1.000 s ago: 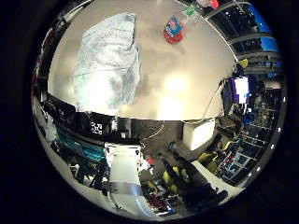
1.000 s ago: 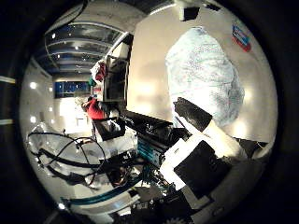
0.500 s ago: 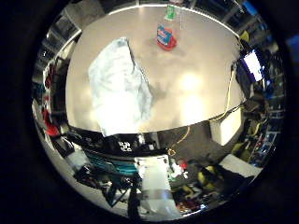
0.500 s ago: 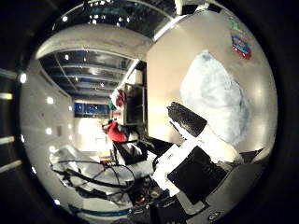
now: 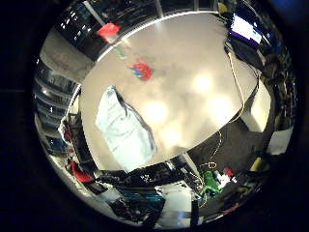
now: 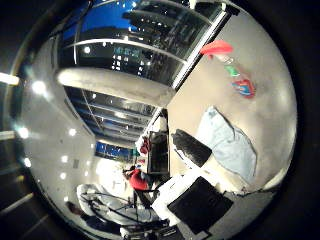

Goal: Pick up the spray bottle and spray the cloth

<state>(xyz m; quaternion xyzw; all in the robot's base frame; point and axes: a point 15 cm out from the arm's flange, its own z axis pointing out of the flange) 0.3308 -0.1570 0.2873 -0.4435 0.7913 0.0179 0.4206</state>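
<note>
Pale cloth (image 5: 124, 129) lies near the spray bottle (image 5: 140, 70) on the bench (image 5: 193, 111); reaching could snag it. Fingers' (image 6: 190, 148) state: cannot tell.

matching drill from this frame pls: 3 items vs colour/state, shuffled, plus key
Items:
1. spray bottle
2. cloth
3. table

Descriptions:
A. pale blue, crumpled
B. light, glossy, showing lamp glare
C. clear, with red liquid and a red top part

Pairs: 1-C, 2-A, 3-B
</note>
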